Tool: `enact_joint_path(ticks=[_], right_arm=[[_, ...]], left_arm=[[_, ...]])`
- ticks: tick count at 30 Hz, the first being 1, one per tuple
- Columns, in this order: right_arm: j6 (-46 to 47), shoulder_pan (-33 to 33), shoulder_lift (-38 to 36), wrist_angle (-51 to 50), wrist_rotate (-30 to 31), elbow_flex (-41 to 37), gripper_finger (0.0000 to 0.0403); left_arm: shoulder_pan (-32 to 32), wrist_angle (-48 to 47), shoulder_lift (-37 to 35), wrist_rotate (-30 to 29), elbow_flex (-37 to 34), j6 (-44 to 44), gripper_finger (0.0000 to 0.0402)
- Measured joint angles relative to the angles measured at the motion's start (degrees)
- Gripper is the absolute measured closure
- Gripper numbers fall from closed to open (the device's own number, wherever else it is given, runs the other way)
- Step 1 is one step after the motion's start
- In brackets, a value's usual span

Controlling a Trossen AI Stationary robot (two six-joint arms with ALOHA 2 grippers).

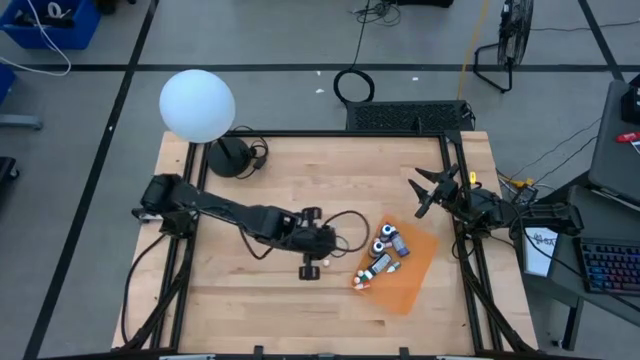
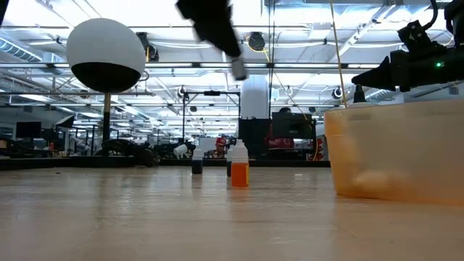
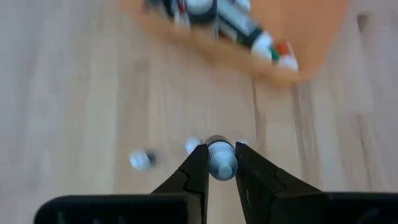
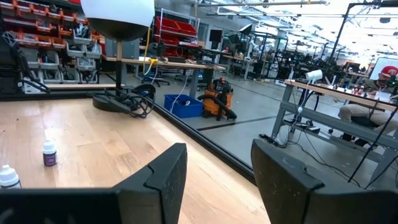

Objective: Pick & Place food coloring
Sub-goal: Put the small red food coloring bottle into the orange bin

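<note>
My left gripper [image 1: 310,266] hangs over the middle of the table, left of the orange sheet [image 1: 412,268], and is shut on a tiny bottle with a pale top [image 3: 221,163]. The low view shows that gripper [image 2: 233,58] well above the wood. Three small bottles stand on the table under it [image 3: 142,160]; all three show in the low view, two dark ones [image 2: 196,165] and an orange one [image 2: 239,171]. Several more bottles [image 1: 385,255] lie on the orange sheet. My right gripper [image 1: 425,192] is open and empty at the right edge. My left gripper pinches the tiny bottle between its two fingertips, on the bottle's sides just below the pale top [image 3: 221,154]. The fingers come from above, pointing down. The bottle hangs below the fingertips [image 2: 238,69], lifted clear of the table.
A white globe lamp [image 1: 197,105] on a dark base stands at the far left corner. A black cable [image 1: 345,222] loops across the table's middle. The orange sheet shows large at the right of the low view [image 2: 395,152]. Bare wood lies near the front edge.
</note>
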Motion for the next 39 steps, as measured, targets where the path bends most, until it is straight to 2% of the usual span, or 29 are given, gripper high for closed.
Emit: enact_joint_path(ticks=[6,10,14,31,39], right_arm=[[0.0,0.0,0.0,0.0,0.0,0.0,0.0236],[0.0,0.0,0.0,0.0,0.0,0.0,0.0236],[0.0,0.0,0.0,0.0,0.0,0.0,0.0236],[0.0,0.0,0.0,0.0,0.0,0.0,0.0236],[0.0,0.0,0.2,0.0,0.0,0.0,0.0236]], left_arm=[[0.0,-7.5,13.0,-0.6,18.8,8.8,0.0344],[0.0,-12.1,23.1,3.2,31.5,13.3,0.0344],[-0.5,-12.2,29.2,6.0,39.7,17.6,0.0344],[2.2,-7.4,36.1,7.8,40.8,19.5,0.0344],[3.4,-6.8,39.1,11.9,40.9,18.5,0.0344]])
